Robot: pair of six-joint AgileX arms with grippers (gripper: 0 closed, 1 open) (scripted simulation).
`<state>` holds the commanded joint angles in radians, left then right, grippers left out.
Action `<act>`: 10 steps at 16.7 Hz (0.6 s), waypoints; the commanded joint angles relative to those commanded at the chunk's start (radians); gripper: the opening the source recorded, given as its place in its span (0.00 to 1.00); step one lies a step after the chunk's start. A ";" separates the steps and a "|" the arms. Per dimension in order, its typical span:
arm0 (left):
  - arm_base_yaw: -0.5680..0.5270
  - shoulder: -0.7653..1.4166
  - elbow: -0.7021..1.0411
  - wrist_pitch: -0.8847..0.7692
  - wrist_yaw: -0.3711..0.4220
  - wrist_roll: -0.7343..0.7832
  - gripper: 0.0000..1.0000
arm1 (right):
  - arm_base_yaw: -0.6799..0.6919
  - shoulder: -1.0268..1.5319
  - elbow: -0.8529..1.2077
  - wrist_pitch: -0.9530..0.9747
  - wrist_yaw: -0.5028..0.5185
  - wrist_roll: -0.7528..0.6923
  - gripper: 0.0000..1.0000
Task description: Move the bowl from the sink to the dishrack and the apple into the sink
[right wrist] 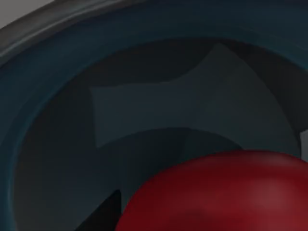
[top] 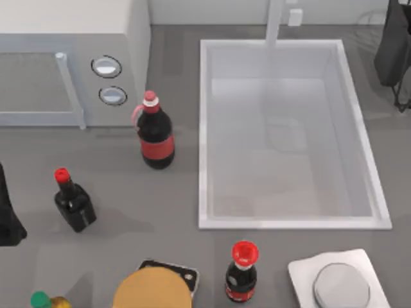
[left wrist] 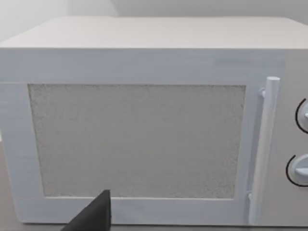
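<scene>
The apple [right wrist: 221,192] is sitting large and close in the right wrist view, a glossy red curve lying against the dark teal inside of the bowl [right wrist: 144,106]. Whether it is resting in the bowl or hanging just over it cannot be told. Judging by its look, the apple is going to handle as a light, firm, smooth thing that is liable to roll or slip. A hold across its widest part, from two opposite sides, is looking the safest. The bowl is appearing stiff and hard-glazed, heavier than the fruit and likely slippery. Its thin rim is offering the natural place to pinch, with one side inside the wall and one outside. The apple crowding it is making that approach awkward. Farther out, the sink [top: 205,128] is lying as a white basin with its floor showing bare in the top view. The right end effector [top: 393,51] is hanging at the far right edge beyond the sink's rim, and whether it is spread or pressed together cannot be told. The left end effector [top: 8,221] is waiting parked at the bench's [top: 128,205] left edge, facing the microwave [left wrist: 144,144]. Its state cannot be told either. Two dark bottles [top: 156,131] with red caps are standing on the bench between it and the sink, and a third in front of the sink.
</scene>
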<state>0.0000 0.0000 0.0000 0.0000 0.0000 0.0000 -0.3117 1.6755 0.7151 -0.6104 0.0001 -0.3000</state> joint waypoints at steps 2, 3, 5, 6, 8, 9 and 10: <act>0.000 0.000 0.000 0.000 0.000 0.000 1.00 | 0.000 0.000 0.000 0.000 0.000 0.000 0.62; 0.000 0.000 0.000 0.000 0.000 0.000 1.00 | 0.000 0.000 0.000 0.000 0.000 0.000 0.55; 0.000 0.000 0.000 0.000 0.000 0.000 1.00 | 0.000 0.000 0.000 0.000 0.000 0.000 0.40; 0.000 0.000 0.000 0.000 0.000 0.000 1.00 | 0.000 0.000 0.000 0.000 0.000 0.000 0.32; 0.000 0.000 0.000 0.000 0.000 0.000 1.00 | 0.000 0.000 0.000 0.000 0.000 0.000 0.17; 0.000 0.000 0.000 0.000 0.000 0.000 1.00 | 0.000 0.000 0.000 0.000 0.000 0.000 0.10; 0.000 0.000 0.000 0.000 0.000 0.000 1.00 | 0.000 0.000 0.000 0.000 0.000 0.000 0.02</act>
<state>0.0000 0.0000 0.0000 0.0000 0.0000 0.0000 -0.3117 1.6755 0.7151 -0.6104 0.0001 -0.3000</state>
